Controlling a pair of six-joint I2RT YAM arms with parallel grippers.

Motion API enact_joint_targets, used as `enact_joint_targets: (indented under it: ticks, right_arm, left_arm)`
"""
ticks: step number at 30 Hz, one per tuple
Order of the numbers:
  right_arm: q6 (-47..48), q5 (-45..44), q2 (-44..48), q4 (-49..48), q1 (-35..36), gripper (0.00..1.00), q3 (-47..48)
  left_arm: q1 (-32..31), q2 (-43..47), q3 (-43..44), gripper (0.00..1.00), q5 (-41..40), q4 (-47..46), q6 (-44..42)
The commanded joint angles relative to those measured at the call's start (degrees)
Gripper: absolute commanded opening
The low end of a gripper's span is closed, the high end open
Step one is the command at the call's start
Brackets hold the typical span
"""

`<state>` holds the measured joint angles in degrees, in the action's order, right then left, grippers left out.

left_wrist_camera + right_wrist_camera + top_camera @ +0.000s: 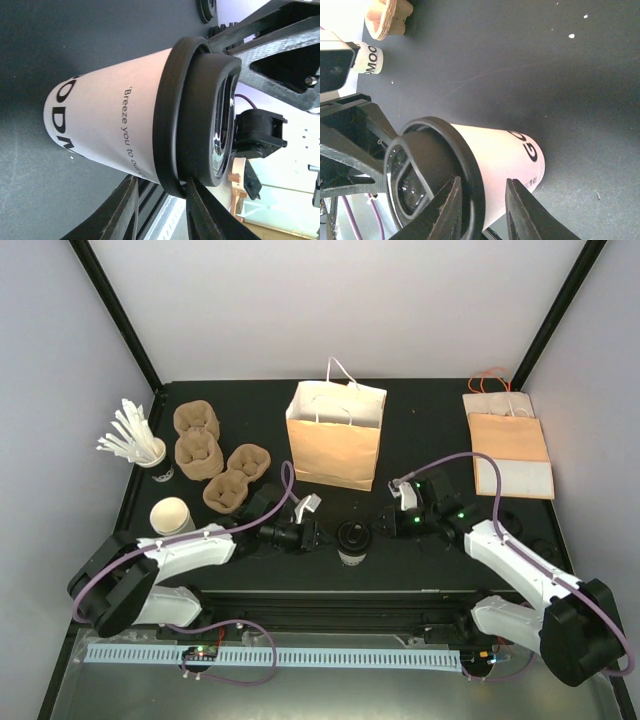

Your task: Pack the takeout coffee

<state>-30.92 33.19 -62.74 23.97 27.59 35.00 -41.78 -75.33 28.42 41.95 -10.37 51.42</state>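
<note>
Step in hand: acquisition of the takeout coffee (pixel 352 540), which stands upright on the table (pixel 440 420) between my two end effectors, in front of the upright brown paper bag (pixel 335 440) and apart from it. My left gripper (pixel 160 184) is partly spread. The rim of the black lid (pixel 200 115) shows in the gap between its fingers, and I cannot tell whether either pad touches it. My right gripper (pixel 484 184) is likewise partly spread at the rim on the opposite side, with nothing visibly pinched. Judgement: the cup is not yet secured, so packing proper has not begun. The next move calls for one gripper to close on the cup wall below the lid, not on the lid alone, which could pop off. The cup must then be lifted over the bag's top edge and lowered in upright, and the bag mouth may need steadying by the other arm. The top view alone shows the bag, the flat bags (pixel 508 445) at the far right and the spacing between arms and cup. The wrist views alone show the finger gaps and the print on the cup wall.
</note>
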Motion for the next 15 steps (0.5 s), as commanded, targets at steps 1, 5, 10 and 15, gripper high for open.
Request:
enact_joint_targets:
  ticks: [1, 5, 10, 15]
  right_arm:
    - [3.2, -0.4, 0.6, 3.4, -1.0, 0.27, 3.7]
    - [3.8, -1.0, 1.9, 5.7, -1.4, 0.28, 5.8]
    - [3.7, -0.8, 4.4, 7.6, -1.4, 0.31, 5.6]
    - [2.6, 1.5, 8.2, 8.3, -1.4, 0.32, 2.4]
  left_arm:
    - [0.5, 3.6, 2.8, 0.30, -4.2, 5.7, -1.2]
    - [2.5, 6.2, 4.6, 0.31, -3.9, 9.5, -2.9]
    - [5.1, 7.3, 5.9, 0.34, -1.1, 10.8, -3.9]
    - [6.0, 4.9, 7.7, 0.31, 1.1, 10.7, -6.1]
